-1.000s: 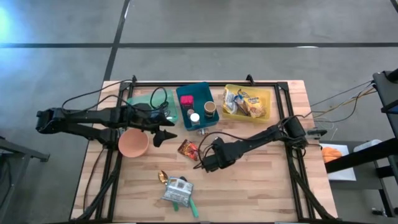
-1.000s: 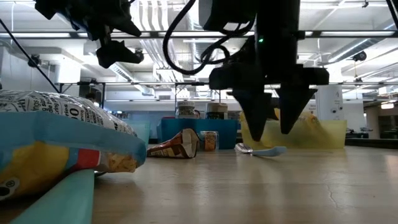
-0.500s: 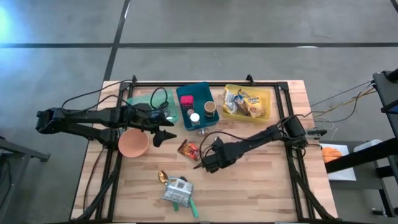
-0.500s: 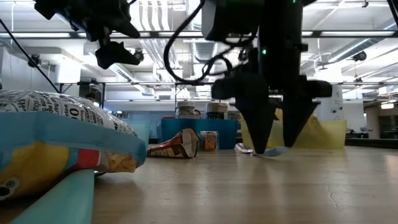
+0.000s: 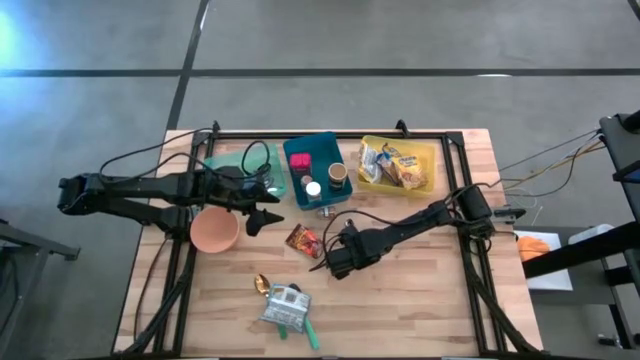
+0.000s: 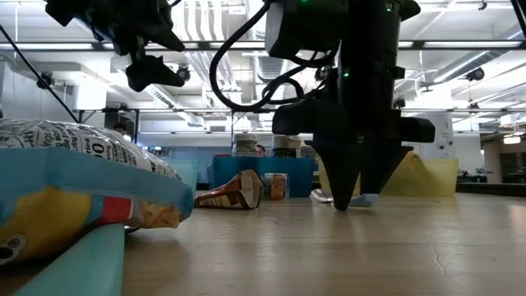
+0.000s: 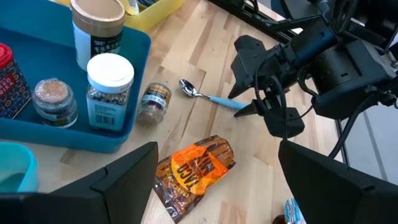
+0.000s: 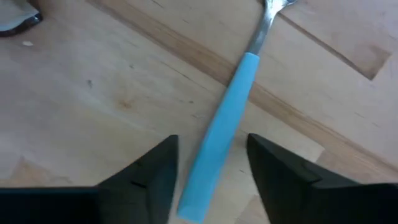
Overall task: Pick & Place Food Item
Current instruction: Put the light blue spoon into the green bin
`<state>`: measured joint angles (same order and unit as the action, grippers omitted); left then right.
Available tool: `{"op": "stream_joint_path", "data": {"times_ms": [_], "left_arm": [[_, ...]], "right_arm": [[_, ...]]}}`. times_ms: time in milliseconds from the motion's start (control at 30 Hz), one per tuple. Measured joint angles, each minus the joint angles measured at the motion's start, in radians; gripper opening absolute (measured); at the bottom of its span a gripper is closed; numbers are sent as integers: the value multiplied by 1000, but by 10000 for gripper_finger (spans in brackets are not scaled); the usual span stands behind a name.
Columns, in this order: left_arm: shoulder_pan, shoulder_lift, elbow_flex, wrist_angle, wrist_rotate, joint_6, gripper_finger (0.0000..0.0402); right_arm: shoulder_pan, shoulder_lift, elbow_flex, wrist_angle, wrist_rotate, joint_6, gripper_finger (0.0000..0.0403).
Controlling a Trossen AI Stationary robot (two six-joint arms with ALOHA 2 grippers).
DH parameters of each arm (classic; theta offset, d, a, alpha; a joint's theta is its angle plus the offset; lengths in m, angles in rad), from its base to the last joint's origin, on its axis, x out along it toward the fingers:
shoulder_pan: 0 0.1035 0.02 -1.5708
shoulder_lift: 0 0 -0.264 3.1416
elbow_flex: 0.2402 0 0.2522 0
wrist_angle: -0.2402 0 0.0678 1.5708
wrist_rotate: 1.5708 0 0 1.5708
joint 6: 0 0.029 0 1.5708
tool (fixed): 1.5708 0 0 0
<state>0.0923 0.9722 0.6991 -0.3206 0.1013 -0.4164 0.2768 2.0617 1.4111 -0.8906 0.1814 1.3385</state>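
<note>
A spoon [image 7: 208,98] with a light blue handle [image 8: 217,146] lies flat on the wooden table. My right gripper [image 8: 212,146] points down over it, tips close to the table [image 6: 351,204]. It is open, with one finger on each side of the handle's free end and a gap showing on both sides. An orange-brown snack packet [image 5: 303,239] lies flat just to the left of it. My left gripper [image 5: 262,208] hangs open above the table's left part, beside a pink bowl [image 5: 214,230], holding nothing.
A blue bin [image 5: 315,170] with jars and a cup stands at the back, with a small jar [image 7: 152,99] on the table beside it. A yellow tray [image 5: 425,185] holds snack bags. A chip bag [image 5: 283,305] and a gold spoon [image 5: 261,284] lie near the front.
My right gripper has sunk toward the table over the spoon's blue handle and tipped a little more upright. Its fingers have drawn closer together around the handle. The spoon has stayed where it was.
</note>
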Motion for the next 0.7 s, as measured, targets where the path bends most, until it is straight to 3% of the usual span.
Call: {"op": "stream_joint_path", "data": {"times_ms": [300, 700], "left_arm": [[0, 0, 0, -14, 0, 0, 339], [0, 0, 0, -51, 0, 0, 339]], "right_arm": [[0, 2, 4, -11, 3, -44, 35], [23, -17, 3, -24, 50, -71, 34]]}}
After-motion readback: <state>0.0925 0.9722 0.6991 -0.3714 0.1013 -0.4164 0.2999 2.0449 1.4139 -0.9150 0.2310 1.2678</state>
